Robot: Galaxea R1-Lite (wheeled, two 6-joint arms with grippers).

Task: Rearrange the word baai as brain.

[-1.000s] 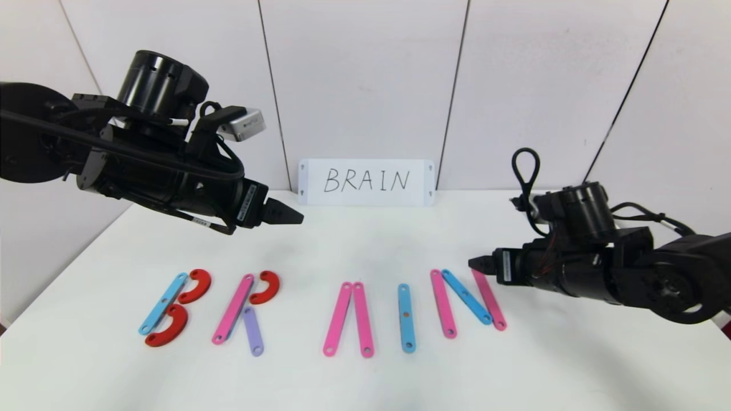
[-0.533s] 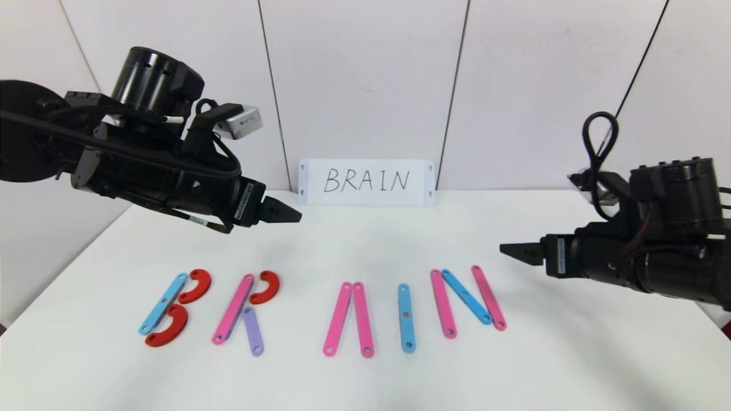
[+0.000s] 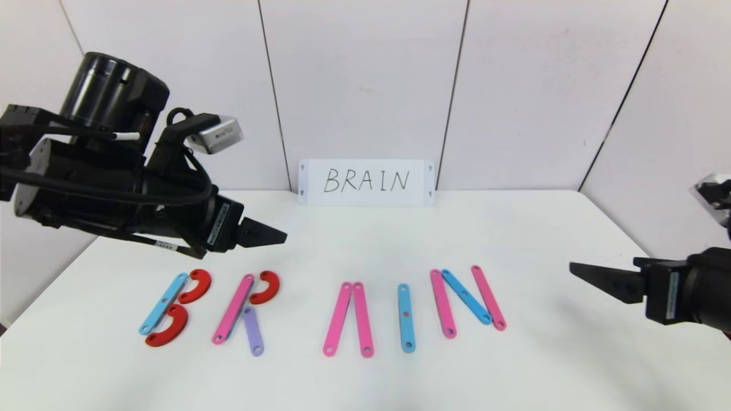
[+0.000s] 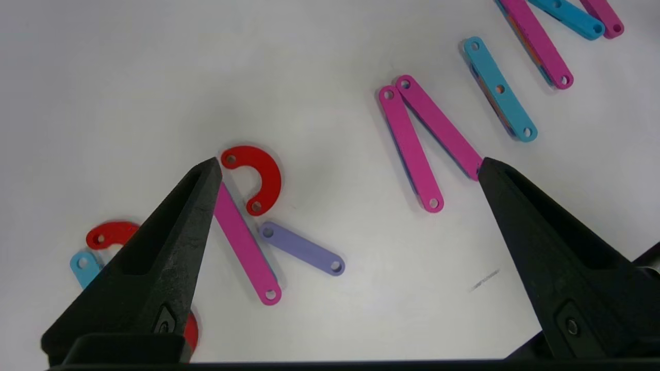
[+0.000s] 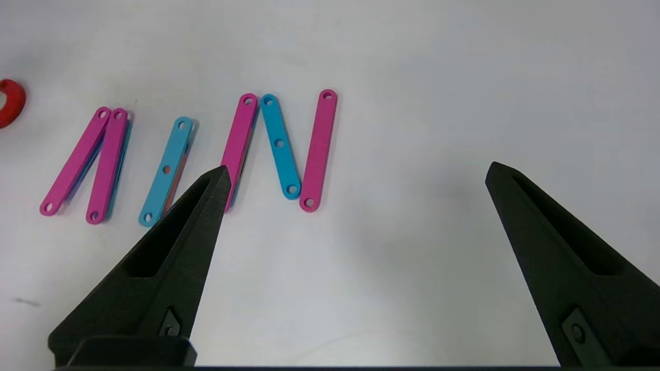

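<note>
Hovering at the left, above the far side of the B and R: left gripper point(image 3: 268, 234), spread wide, carrying nothing, tip pointing right along the row. Lying flat on the white table point(image 3: 365, 245) just below and nearer: B point(image 3: 174, 308), a blue bar with two red arcs touching its right side. Sitting just right of that: R point(image 3: 245, 311), a pink bar leaning right, one red arc at its far end, a short purple bar point(image 4: 301, 248) slanting off as the leg. Resting mid-row: A point(image 3: 348, 318), two pink bars meeting at the far ends, splaying toward the near edge, no crossbar showing. Standing beside it: I point(image 3: 405, 317), a single blue bar, long axis running near to far. Finishing the row: N point(image 3: 467, 301), pink upright, blue diagonal, pink upright, ends touching. Propped against the far wall behind the letters: white card point(image 3: 366, 182) reading BRAIN.

Hanging at the far right, well apart from the N: right gripper point(image 3: 594, 278), jaws wide, empty, pointing left. Looking spelled out already, going by the row. Needing any touch-up, left arm sitting nearer B and R, right arm nearer N, each letter lying below and ahead of its gripper. No containers anywhere on the table.
</note>
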